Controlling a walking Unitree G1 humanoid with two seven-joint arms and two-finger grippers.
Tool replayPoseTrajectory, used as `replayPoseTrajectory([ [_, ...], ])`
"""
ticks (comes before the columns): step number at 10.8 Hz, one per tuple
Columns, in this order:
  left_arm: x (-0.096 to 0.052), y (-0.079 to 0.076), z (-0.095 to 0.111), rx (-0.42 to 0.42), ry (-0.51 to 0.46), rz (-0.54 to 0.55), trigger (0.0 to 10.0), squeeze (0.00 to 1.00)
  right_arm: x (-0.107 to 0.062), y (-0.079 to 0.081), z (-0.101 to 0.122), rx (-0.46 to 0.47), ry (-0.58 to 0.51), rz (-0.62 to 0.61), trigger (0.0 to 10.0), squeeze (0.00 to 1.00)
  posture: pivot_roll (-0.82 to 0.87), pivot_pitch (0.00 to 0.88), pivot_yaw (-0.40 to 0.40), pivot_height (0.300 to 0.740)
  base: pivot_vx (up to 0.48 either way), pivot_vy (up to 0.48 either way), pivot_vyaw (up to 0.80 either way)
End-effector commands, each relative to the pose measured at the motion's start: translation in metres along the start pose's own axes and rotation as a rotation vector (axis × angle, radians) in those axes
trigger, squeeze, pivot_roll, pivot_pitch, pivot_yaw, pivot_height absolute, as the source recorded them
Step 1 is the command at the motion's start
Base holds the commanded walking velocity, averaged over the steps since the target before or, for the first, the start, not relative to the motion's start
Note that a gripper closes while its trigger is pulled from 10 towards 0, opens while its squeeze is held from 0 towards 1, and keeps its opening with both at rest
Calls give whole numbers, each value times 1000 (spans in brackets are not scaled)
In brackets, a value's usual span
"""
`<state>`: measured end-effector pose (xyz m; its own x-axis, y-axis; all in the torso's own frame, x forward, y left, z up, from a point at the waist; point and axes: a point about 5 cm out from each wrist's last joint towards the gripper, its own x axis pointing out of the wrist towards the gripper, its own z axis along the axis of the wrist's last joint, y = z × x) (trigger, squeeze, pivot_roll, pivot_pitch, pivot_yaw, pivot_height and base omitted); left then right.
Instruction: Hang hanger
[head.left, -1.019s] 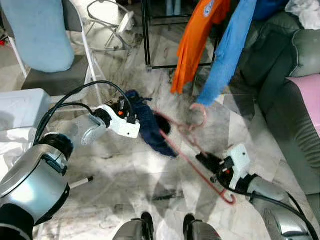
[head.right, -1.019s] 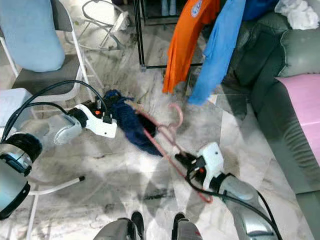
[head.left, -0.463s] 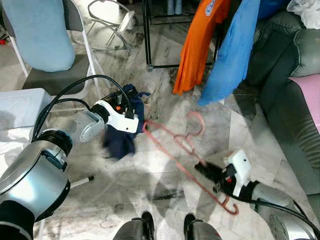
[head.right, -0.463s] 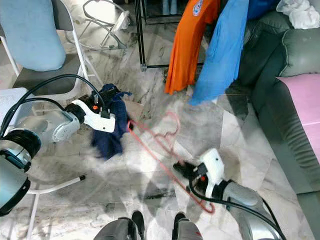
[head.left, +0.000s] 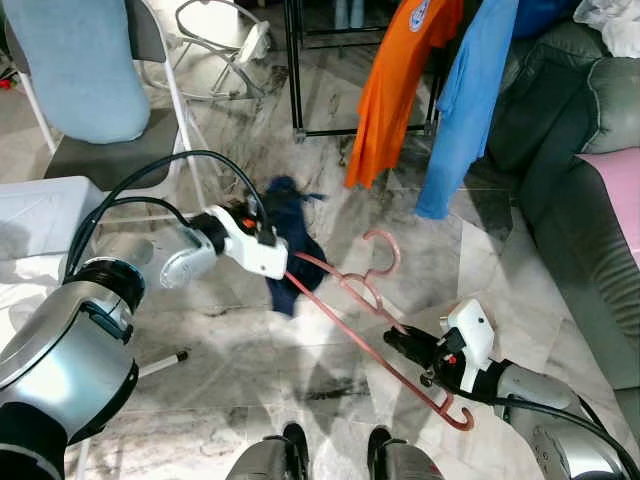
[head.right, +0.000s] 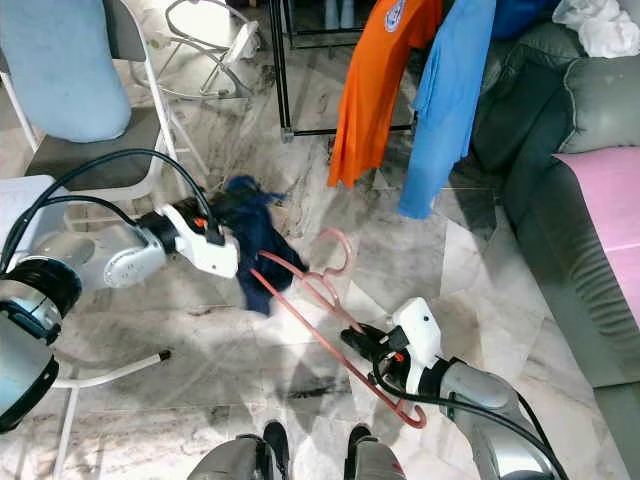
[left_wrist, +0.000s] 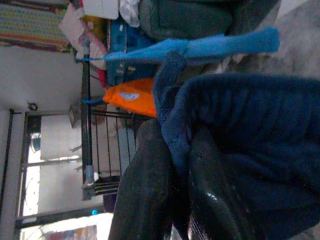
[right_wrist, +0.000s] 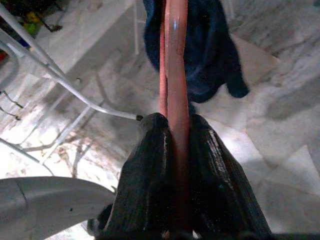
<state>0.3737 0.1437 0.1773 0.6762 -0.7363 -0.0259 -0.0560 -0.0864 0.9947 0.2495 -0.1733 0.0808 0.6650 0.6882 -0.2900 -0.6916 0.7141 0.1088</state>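
Note:
A pink plastic hanger (head.left: 352, 300) is held low over the marble floor, running from my left hand down to my right. My right gripper (head.left: 398, 346) is shut on the hanger's shoulder; the right wrist view has its fingers (right_wrist: 150, 165) pinching the pink hanger (right_wrist: 176, 65). My left gripper (head.left: 285, 262) is shut on a dark blue garment (head.left: 290, 235) at the hanger's far end, and the left wrist view shows its fingers (left_wrist: 150, 185) clamped on the dark blue garment (left_wrist: 250, 150). The cloth droops toward the floor.
A black clothes rack (head.left: 293, 70) stands ahead with an orange shirt (head.left: 390, 90) and a blue shirt (head.left: 465, 100) hanging from it. A grey sofa (head.left: 580, 130) lies to the right. A white folding chair (head.left: 120, 110) with a light blue cover stands to the left.
The left gripper swung the blue garment left, then back right and a little forward. The right gripper drew nearer with the hanger. The hanging blue shirt swayed.

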Motion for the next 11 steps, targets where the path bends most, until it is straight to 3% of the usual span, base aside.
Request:
replayPoseTrajectory([
  [1,-8,0,-2,-28,-8,30,10000,0,0,1,-6,5,15,-9,10000,0,-69,247,82,740,0,0,0],
  [4,-16,0,-7,-41,4,35,10000,0,-5,0,-17,21,54,-10,10000,0,-64,244,76,740,0,0,0],
  [6,-18,10,-5,-97,-31,108,10000,0,-10,-10,-41,99,138,-66,10000,0,-62,242,73,740,0,0,0],
  [7,-17,13,-2,-118,-57,138,10000,0,-11,-15,-46,162,128,-108,10000,0,-60,240,72,740,0,0,0],
  [8,-16,14,3,-146,-94,166,10000,0,-11,-22,-50,229,110,-169,10000,0,-56,240,71,740,0,0,0],
  [9,-13,13,17,-203,-172,193,10000,0,-12,-39,-57,309,105,-314,10000,0,-49,241,68,740,0,0,0],
  [11,0,10,53,-301,-353,225,10000,0,-12,-63,-55,394,75,-479,10000,0,-33,240,64,740,0,0,0],
])
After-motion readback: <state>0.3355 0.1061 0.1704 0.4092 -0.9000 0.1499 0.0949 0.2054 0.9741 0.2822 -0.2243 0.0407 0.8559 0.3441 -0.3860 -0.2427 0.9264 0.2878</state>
